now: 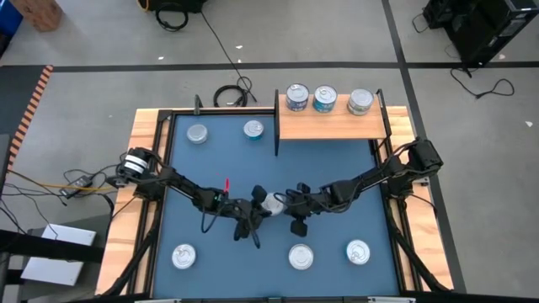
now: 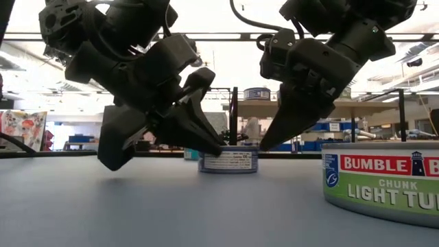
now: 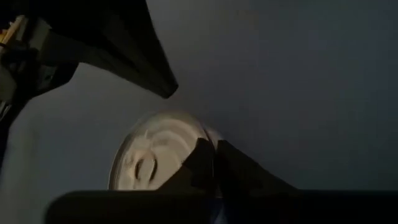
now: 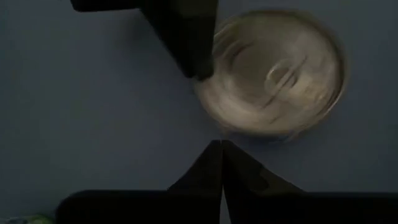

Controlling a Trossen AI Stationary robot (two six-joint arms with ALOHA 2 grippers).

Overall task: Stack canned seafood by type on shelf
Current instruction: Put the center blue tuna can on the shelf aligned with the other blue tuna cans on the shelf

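A short tin with a silver top and a blue-and-white label (image 2: 228, 161) stands on its base in the middle of the blue mat (image 1: 271, 202). My left gripper (image 2: 218, 149) is shut at its top left edge, and its closed fingertips (image 3: 214, 165) lie over the lid's rim. My right gripper (image 2: 263, 145) is shut at the tin's top right edge (image 4: 221, 144). Three tins (image 1: 325, 98) stand in a row on the wooden shelf (image 1: 333, 126) at the far side. My left gripper has its shut fingertips (image 4: 199, 67) against the tin's top rim (image 4: 214, 78) on the side toward the table's left. It slants down from the left. The tin stands flat on the mat. My right gripper's shut fingertips (image 4: 214, 155) stand at the rim (image 4: 233, 129) on the opposite side, slanting down from the right. Whether they touch the tin I cannot tell.
Loose tins stand on the mat: two at the far left (image 1: 197, 133) (image 1: 253, 129) and three along the near edge (image 1: 184, 256) (image 1: 301, 256) (image 1: 358, 251). One green-labelled tin (image 2: 384, 185) fills the low view's right. Black posts (image 1: 278, 126) edge the shelf.
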